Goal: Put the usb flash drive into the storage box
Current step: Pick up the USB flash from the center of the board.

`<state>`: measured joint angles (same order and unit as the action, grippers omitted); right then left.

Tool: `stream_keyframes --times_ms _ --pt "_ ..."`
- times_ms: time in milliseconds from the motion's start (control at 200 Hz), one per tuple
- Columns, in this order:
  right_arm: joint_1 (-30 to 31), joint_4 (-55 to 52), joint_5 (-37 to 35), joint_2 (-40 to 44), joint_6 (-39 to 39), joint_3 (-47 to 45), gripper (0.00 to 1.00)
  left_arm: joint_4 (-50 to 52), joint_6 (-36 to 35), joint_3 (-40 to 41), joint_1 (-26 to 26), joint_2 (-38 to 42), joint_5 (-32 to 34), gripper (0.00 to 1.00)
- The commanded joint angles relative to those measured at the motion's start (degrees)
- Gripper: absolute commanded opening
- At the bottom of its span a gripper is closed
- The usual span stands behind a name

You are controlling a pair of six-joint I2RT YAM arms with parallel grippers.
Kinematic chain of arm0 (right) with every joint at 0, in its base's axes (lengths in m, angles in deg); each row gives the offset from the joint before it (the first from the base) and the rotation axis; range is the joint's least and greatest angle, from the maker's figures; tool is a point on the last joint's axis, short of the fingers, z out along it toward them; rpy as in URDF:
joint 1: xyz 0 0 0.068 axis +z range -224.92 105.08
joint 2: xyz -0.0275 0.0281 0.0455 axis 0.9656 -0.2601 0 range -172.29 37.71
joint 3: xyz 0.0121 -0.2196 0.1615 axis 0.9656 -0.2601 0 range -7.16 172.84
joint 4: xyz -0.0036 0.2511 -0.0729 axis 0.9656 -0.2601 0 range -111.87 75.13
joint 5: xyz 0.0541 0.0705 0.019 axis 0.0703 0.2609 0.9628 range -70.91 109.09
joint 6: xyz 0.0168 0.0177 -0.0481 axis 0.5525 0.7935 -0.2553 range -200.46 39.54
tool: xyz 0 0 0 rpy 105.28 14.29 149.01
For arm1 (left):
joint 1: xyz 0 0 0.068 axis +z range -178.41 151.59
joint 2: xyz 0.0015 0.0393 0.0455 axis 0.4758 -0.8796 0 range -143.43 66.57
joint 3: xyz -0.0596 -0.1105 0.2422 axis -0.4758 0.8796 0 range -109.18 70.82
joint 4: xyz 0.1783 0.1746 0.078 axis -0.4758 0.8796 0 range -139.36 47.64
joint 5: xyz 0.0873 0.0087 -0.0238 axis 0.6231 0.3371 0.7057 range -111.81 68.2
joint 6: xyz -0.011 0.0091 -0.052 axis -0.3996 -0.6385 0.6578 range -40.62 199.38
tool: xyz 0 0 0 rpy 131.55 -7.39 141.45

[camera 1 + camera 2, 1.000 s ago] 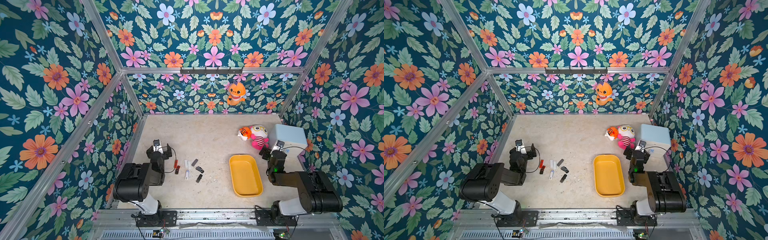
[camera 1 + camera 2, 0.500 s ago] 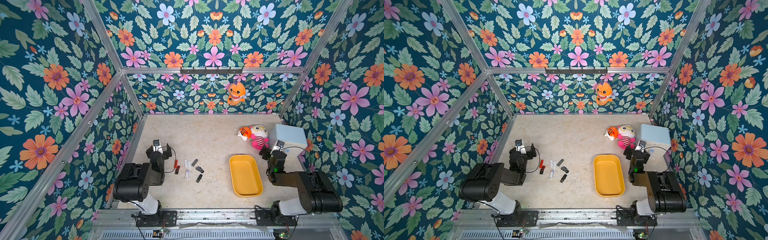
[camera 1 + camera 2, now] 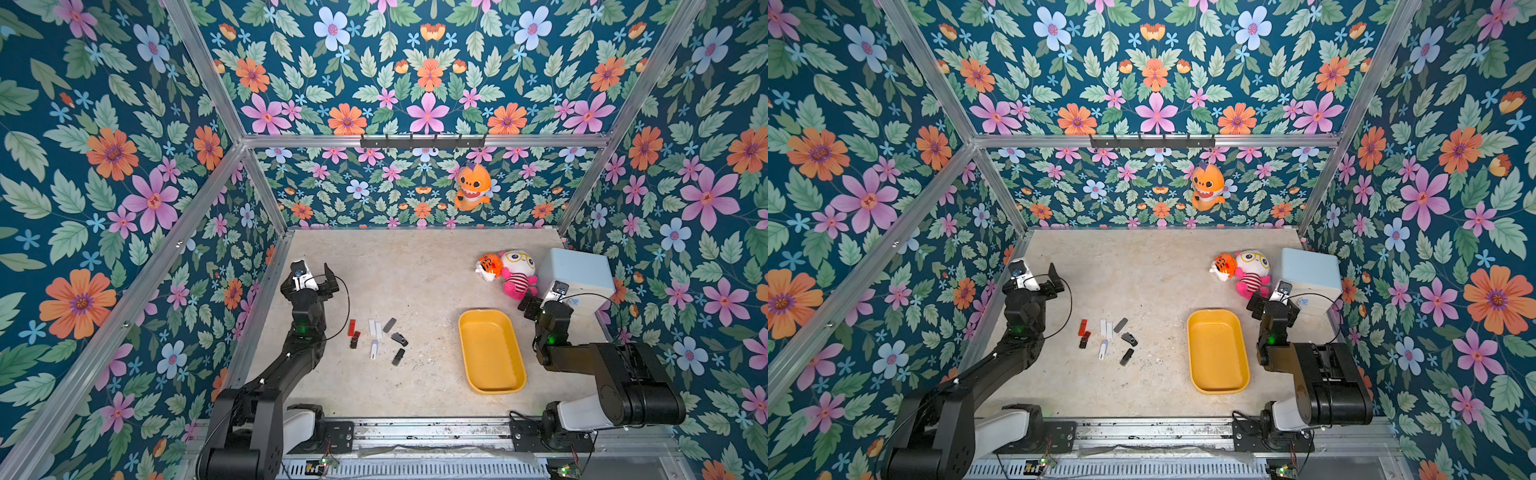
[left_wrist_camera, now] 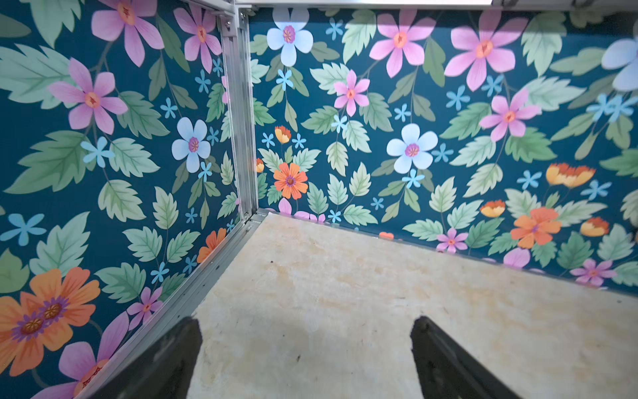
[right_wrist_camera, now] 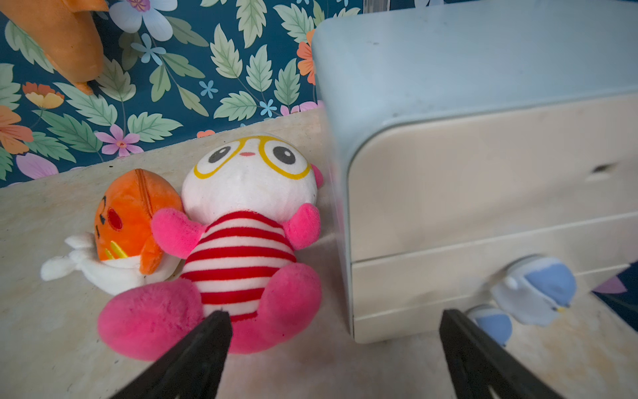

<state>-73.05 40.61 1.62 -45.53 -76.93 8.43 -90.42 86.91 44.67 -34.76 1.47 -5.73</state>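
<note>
Several USB flash drives lie loose on the beige table in both top views: red (image 3: 352, 328), white (image 3: 375, 328) and black (image 3: 400, 339) (image 3: 1129, 339). To their right stands the storage box (image 3: 490, 353) (image 3: 1217, 353), a shallow yellow tray with nothing in it. My left gripper (image 3: 313, 276) (image 4: 307, 321) hovers open behind and to the left of the drives, facing the far left corner, with only bare table between its fingers. My right gripper (image 3: 540, 300) (image 5: 333, 314) is open beyond the tray's far right corner. It holds nothing.
A pink striped plush (image 3: 517, 274) (image 5: 241, 241) and an orange plush (image 3: 488, 266) lie just ahead of the right gripper. A pale blue cabinet (image 3: 575, 270) (image 5: 483, 172) stands next to them. An orange dinosaur plush (image 3: 471, 187) hangs on the back wall. Floral walls enclose the table.
</note>
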Motion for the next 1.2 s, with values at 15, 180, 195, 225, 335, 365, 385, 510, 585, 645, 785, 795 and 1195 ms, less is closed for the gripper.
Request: stream_keyframes --times_ms 15,180,195,225,335,365,385,510,585,645,785,795,1195 --pt "1.26 -1.36 -1.67 4.15 -1.3 0.4 0.99 17.09 9.67 -1.53 0.02 4.16 -4.34 0.99" --pt "3.52 -29.59 2.14 28.72 3.68 8.46 0.99 29.04 25.45 -3.07 0.11 11.74 -1.96 0.99" --pt "3.51 -30.92 2.92 30.61 4.79 8.81 0.99 30.49 26.79 -3.3 0.15 12.33 -1.31 0.99" --pt "3.51 -32.79 3.49 33.77 7.84 9.34 0.99 34.23 28.97 -3.86 0.26 13.3 -0.37 0.99" --pt "2.57 -46.82 1.57 42.59 27.59 10.0 0.99 42.5 28.45 -6.44 0.31 14.07 -7.98 0.99" --pt "2.56 -44.48 6.66 43.6 25.6 8.82 0.99 46.29 28.4 -7.91 0.28 13.51 -10.21 0.96" --pt "2.54 -43.18 9.69 44.08 24.56 8.53 0.99 48.85 28.39 -8.89 0.28 13.16 -11.48 0.94" --pt "4.65 -50.48 22.48 40.84 24.86 13.99 0.97 62.42 30.17 -12.85 -0.13 11.04 -16.96 0.81" --pt "8.64 -58.83 25.0 35.77 22.49 20.5 0.95 67.27 31.11 -13.57 -1.82 10.28 -17.76 0.76" --pt "12.35 -62.61 26.7 31.95 20.93 24.42 0.95 68.88 32.24 -13.25 -5.7 9.55 -15.53 0.76" --pt "21.56 -69.77 25.34 25.58 16.11 30.92 0.95 72.04 33.44 -14.15 -15.9 1.91 -5.75 0.76" --pt "21.98 -70.2 25.15 25.3 15.77 31.19 0.95 72.29 33.43 -14.35 -16.24 1.14 -5.54 0.75" --pt "24.75 -71.21 20.31 22.68 14.02 29.02 0.94 68.81 27.91 -17.49 -17.71 -13.47 -3.15 0.68"
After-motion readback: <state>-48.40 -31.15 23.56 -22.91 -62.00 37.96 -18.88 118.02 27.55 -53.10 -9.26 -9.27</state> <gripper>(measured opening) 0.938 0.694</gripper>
